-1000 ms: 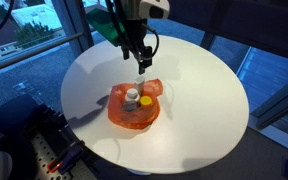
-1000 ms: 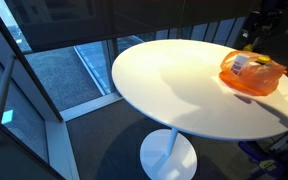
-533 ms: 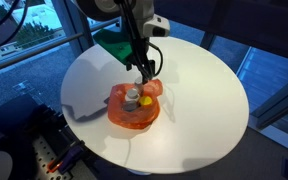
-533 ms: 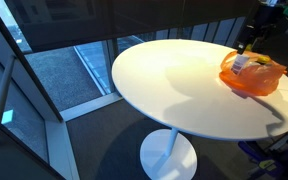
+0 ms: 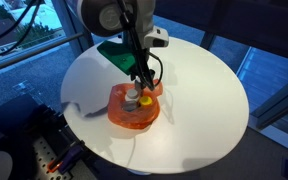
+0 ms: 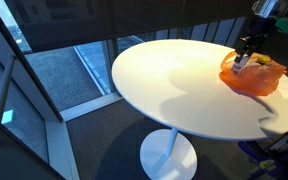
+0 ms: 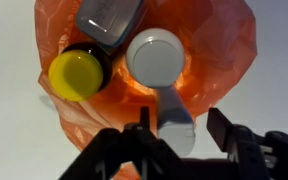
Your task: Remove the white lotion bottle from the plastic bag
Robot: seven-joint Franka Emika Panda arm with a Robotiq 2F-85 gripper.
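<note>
The tool (image 7: 181, 128) is released: its two black fingers (image 7: 224, 133) stand spread at the 6 o'clock edge of the wrist view, clenched on nothing. The white lotion bottle (image 7: 156, 57) lies straight ahead of it. Another bottle's round white top sits at 12 o'clock from the tool, and the lotion bottle's pale body runs back down into the gap between the fingers. One finger is just beside the body at its 9 o'clock side, and the other stands apart at 3 o'clock. Whether either finger touches the bottle cannot be told.

The bottle rests inside the orange plastic bag (image 7: 224, 60), whose crinkled film wraps around it on every side. A yellow-capped bottle (image 7: 76, 72) sits at 9 o'clock from the white top, touching or nearly so. A grey-lidded container (image 7: 109, 20) lies at 11 o'clock, partly cut off by the frame.

In an exterior view, the tool (image 5: 142, 82) hangs low over the 12 o'clock edge of the bag (image 5: 119, 115). The white bottle (image 5: 132, 97) and the yellow cap (image 5: 145, 101) stand out of the bag just below it.

The bag lies on a round white counter (image 5: 204, 90), a little toward 9 o'clock of its middle. In an exterior view, the tool (image 6: 244, 62) meets the bag (image 6: 259, 80) at the bag's 10 o'clock side, near the counter (image 6: 174, 90) rim at 3 o'clock.
</note>
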